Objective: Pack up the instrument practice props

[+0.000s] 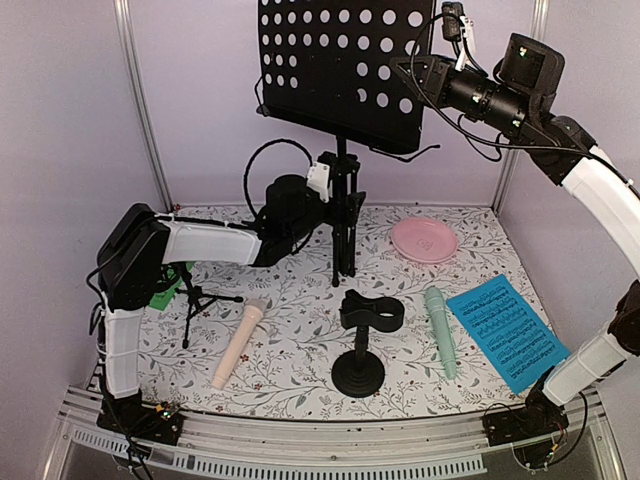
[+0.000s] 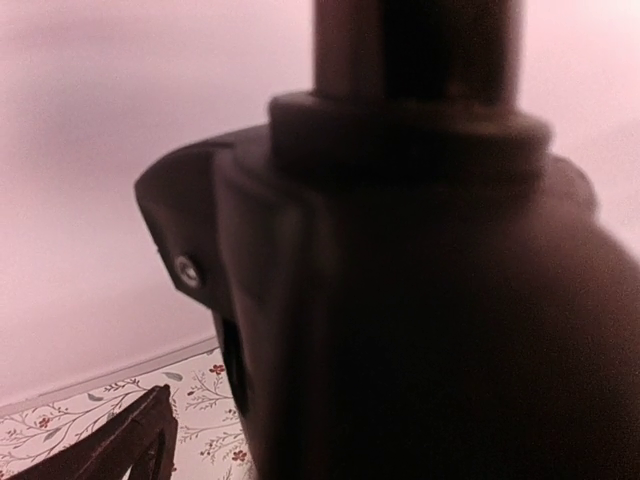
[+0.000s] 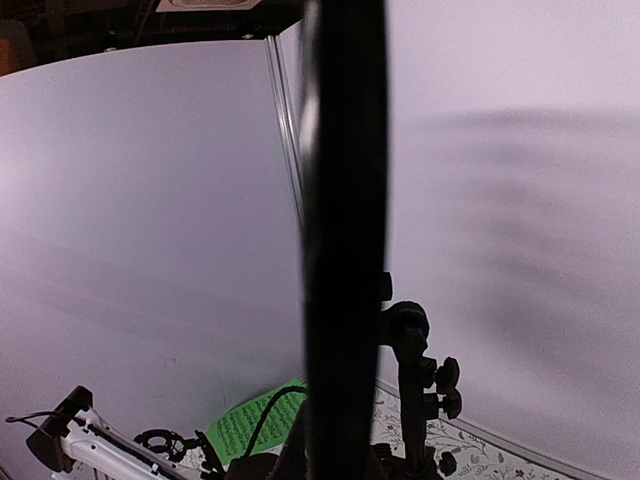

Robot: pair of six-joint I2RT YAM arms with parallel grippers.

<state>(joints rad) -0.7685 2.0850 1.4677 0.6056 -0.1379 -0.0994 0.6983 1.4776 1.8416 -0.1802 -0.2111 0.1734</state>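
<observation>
Lilac walls round a floral-cloth table (image 1: 300, 350). Black music stand (image 1: 330, 60) stands upright at back centre, desk high. R gripper (image 1: 410, 68) is pinched tight on the desk's right edge; its wrist cam sees that edge head-on. L gripper (image 1: 322, 186) is at the pole below the desk; the collar fills its cam, and the jaws are spread, not clamped. On the cloth, L to R: green sheet (image 1: 165, 292) partly under L arm, tripod mic holder (image 1: 195, 295), beige mic (image 1: 238, 345), round-base mic holder (image 1: 362, 340), mint mic (image 1: 441, 332), blue sheet (image 1: 505, 332). Round pink plate (image 1: 424, 240) sits near the stand's foot.
</observation>
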